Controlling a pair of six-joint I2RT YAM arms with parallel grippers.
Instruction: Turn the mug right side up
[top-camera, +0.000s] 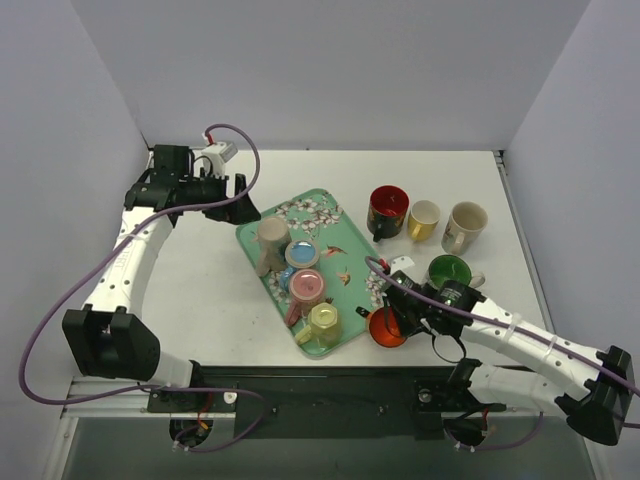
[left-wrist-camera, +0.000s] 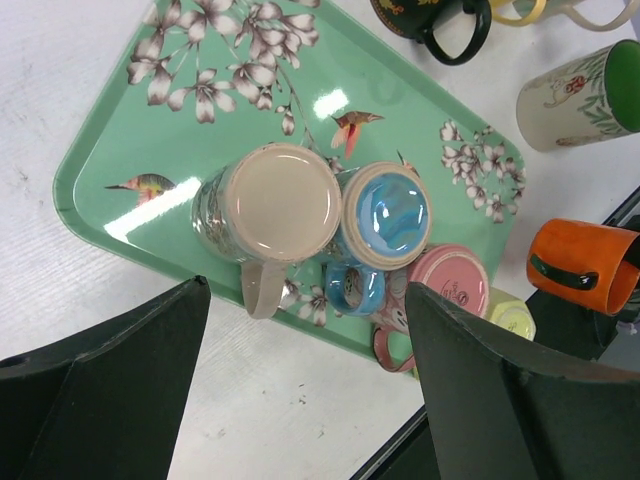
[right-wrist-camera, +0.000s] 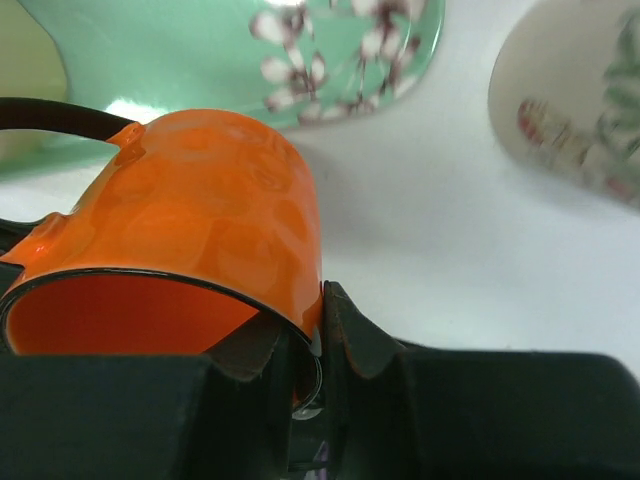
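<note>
- since the right gripper is clamped on the rim of the orange mug, one finger inside the mouth and one outside, the coming turn looks like this arm's job.
- the mug hangs just off the near right corner of the green tray, over the bare tabletop; whether its base touches the tabletop i cannot tell.
- its long axis lies tilted, closer to level than upright: the mouth faces back toward the right wrist and partly upward, and the base points away toward the tray's edge.
- so the relation that matters is that the mug reaches out ahead of the fingers. rolling the wrist until the mouth faces straight up should bring it right side up.
- a green mug stands close behind the right gripper, toward the far edge, and could be clipped in the swing.
- the left gripper hangs wide open and holding nothing over the tray's far left corner, above an upside-down beige mug, well apart from the orange one.
</note>
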